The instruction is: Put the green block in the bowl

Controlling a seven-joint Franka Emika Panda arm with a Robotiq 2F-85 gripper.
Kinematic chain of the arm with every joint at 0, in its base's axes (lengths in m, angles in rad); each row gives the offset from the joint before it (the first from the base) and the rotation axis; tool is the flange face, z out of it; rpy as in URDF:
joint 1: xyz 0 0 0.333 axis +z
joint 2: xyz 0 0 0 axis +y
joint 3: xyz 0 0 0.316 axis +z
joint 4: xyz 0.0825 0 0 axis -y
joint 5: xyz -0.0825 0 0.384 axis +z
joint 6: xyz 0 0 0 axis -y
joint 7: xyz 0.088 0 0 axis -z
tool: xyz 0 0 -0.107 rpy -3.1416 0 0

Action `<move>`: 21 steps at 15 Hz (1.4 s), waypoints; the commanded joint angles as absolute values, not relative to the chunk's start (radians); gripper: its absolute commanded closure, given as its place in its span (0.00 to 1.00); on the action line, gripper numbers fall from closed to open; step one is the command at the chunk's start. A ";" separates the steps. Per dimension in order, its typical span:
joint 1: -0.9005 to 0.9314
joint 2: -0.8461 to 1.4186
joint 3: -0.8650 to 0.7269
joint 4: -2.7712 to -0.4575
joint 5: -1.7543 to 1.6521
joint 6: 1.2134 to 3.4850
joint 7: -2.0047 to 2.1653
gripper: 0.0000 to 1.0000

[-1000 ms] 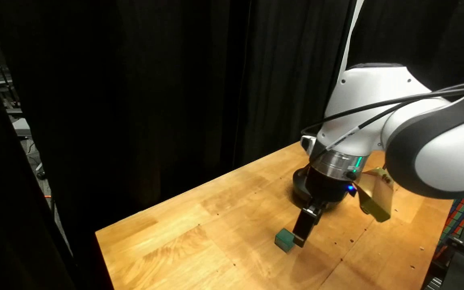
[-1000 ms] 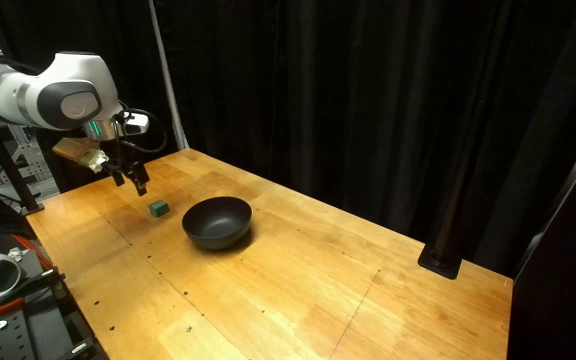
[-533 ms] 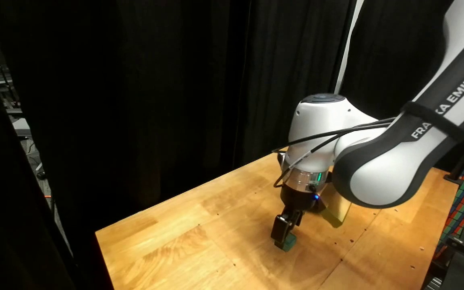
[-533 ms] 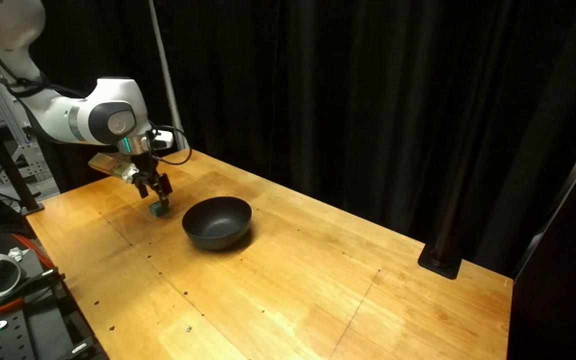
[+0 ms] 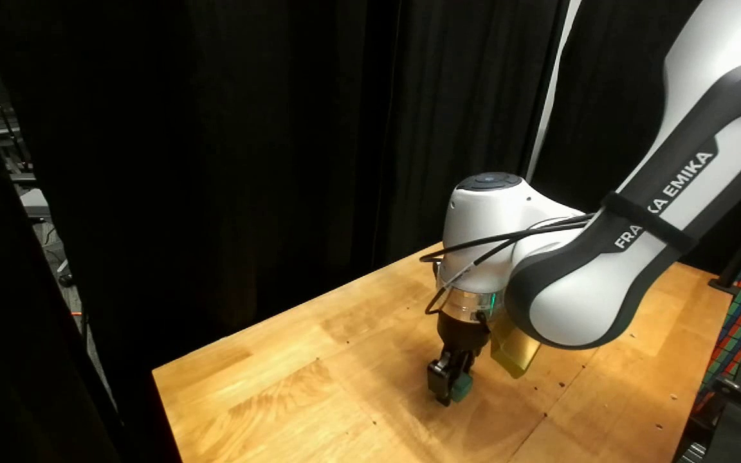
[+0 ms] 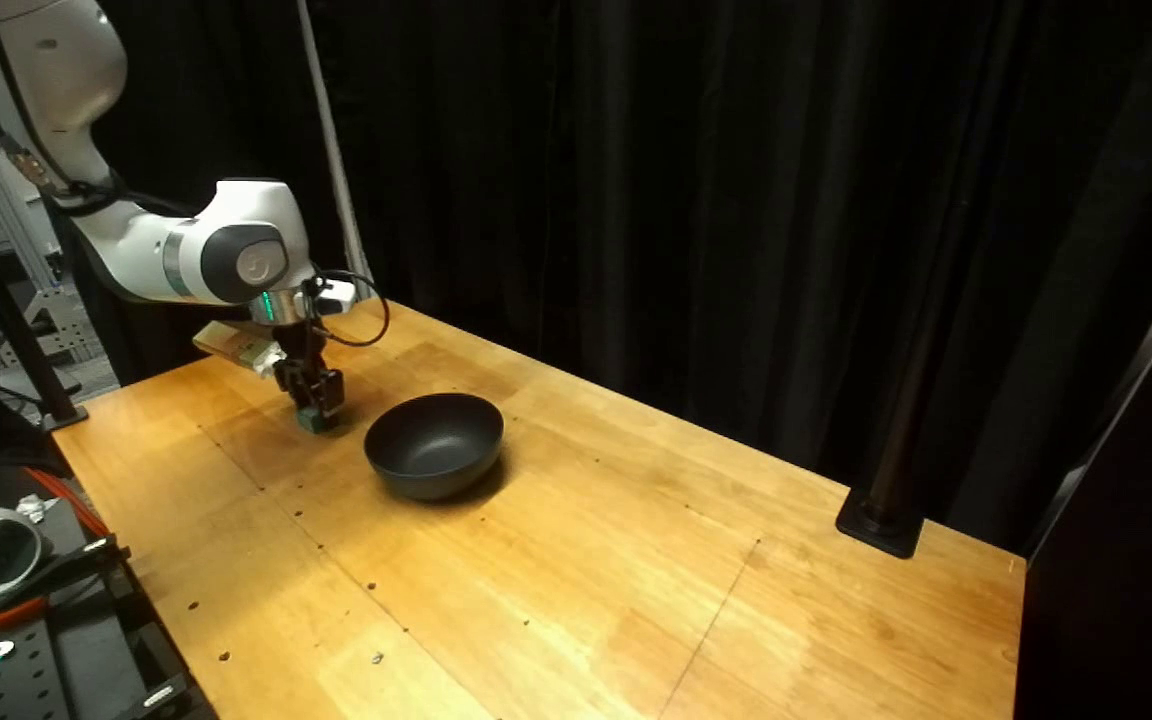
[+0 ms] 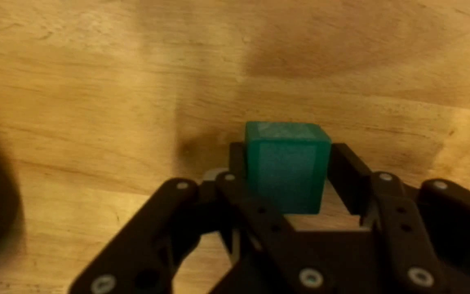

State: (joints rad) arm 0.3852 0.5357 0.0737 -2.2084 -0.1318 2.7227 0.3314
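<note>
Low over the wooden table, my gripper (image 7: 288, 150) points straight down with the green block (image 7: 287, 173) between its fingers (image 7: 344, 175). In the wrist view both sides of the small cube are pressed by the black fingers, so the jaws are shut on it. An exterior view shows the block (image 5: 462, 388) at the table surface, partly behind a finger; whether it is lifted I cannot tell. The round black bowl (image 6: 436, 440) stands upright beside the gripper, to its right in that exterior view, and holds nothing visible. A blurred dark shape at the wrist view's left edge is probably the bowl.
A yellow piece (image 6: 236, 345) sticks out from the wrist. The wooden table (image 6: 596, 580) backs onto black curtains (image 6: 686, 200). A black post base (image 6: 879, 525) is fixed at its far right. Tools lie on a dark side cart (image 6: 56, 640) at the lower left.
My gripper has come down over the green block and tilted upright. Its jaws have drawn together from wide apart and now clasp the block. The bowl has not moved.
</note>
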 commanded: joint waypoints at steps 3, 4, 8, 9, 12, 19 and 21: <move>0.400 0.453 0.034 -2.228 -0.122 2.661 0.370 0.83; 0.389 0.423 0.026 -2.244 -0.120 2.650 0.372 0.83; 0.345 0.275 -0.031 -2.291 -0.170 2.596 0.393 0.83; 0.354 0.245 -0.073 -2.292 -0.231 2.578 0.438 0.83; 0.329 0.220 -0.129 -2.256 -0.398 2.516 0.551 0.83; 0.213 0.192 -0.032 -2.272 -0.298 2.474 0.415 0.03; 0.179 0.142 0.014 -2.308 -0.189 2.469 0.297 0.00</move>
State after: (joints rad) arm 0.2354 0.2310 -0.0548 -2.2542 -0.3180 2.4907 0.4494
